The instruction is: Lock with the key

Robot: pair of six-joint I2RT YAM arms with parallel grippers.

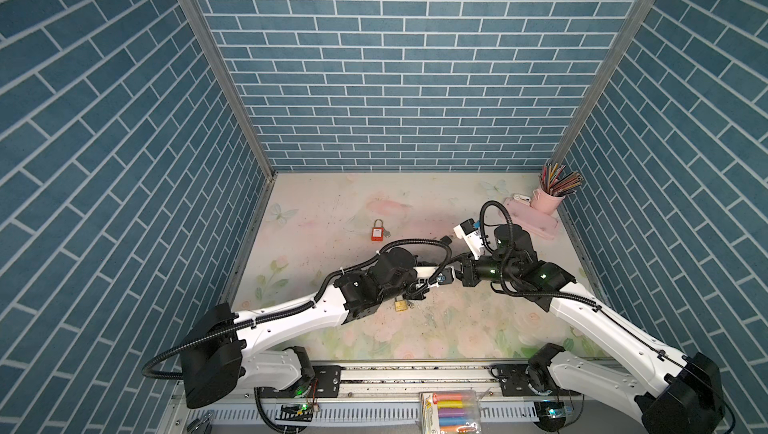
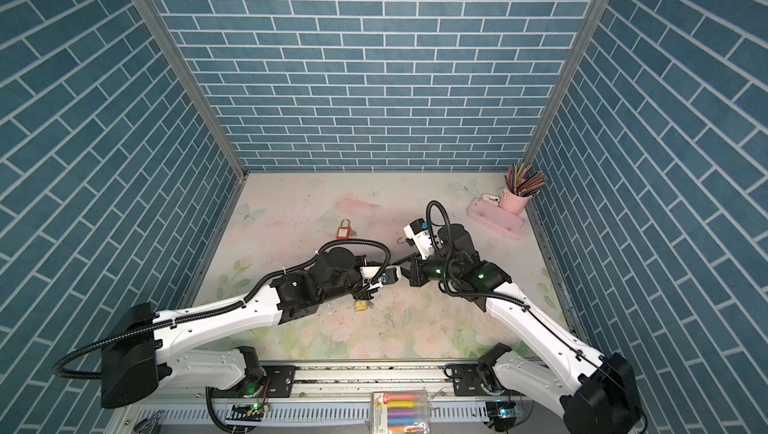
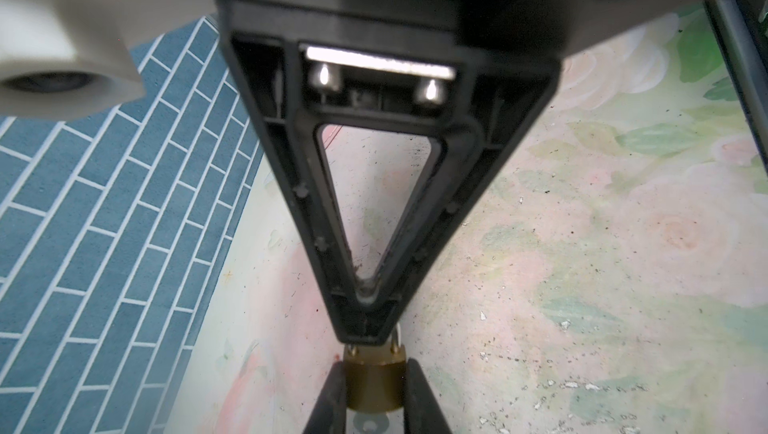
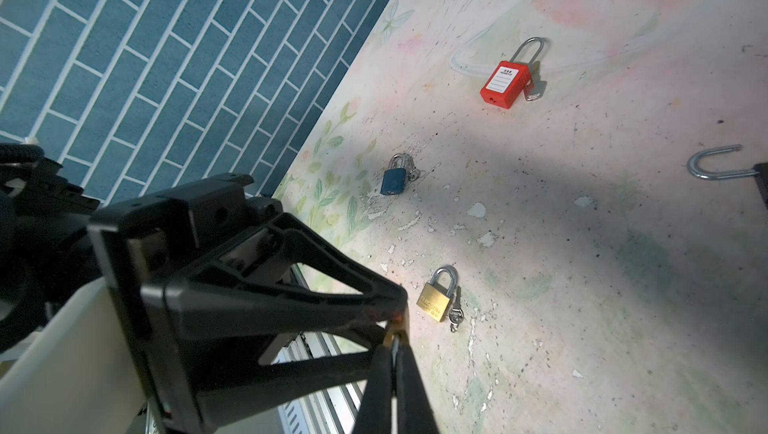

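Note:
A small brass padlock point(image 3: 374, 386) is held off the table between the fingers of my left gripper point(image 3: 374, 369), which is shut on its body. My right gripper point(image 4: 395, 346) meets it head-on and is shut on a thin silver part at the lock's shackle end point(image 3: 397, 338). A blurred silver piece with a hole point(image 3: 370, 425), seemingly the key's head, shows at the lock's other end. In both top views the left gripper point(image 1: 446, 277) point(image 2: 395, 275) and the right gripper point(image 1: 459, 275) point(image 2: 409, 272) touch tip to tip mid-table, hiding the lock.
On the floral table lie a red padlock point(image 1: 377, 232) point(image 4: 505, 83) with its key, a blue padlock point(image 4: 394, 180), another brass padlock point(image 1: 400, 305) point(image 4: 434, 301) beside a key point(image 4: 455, 313), and an open shackle point(image 4: 710, 166). A pink pencil cup point(image 1: 548, 199) and pink tray point(image 1: 534, 222) stand back right.

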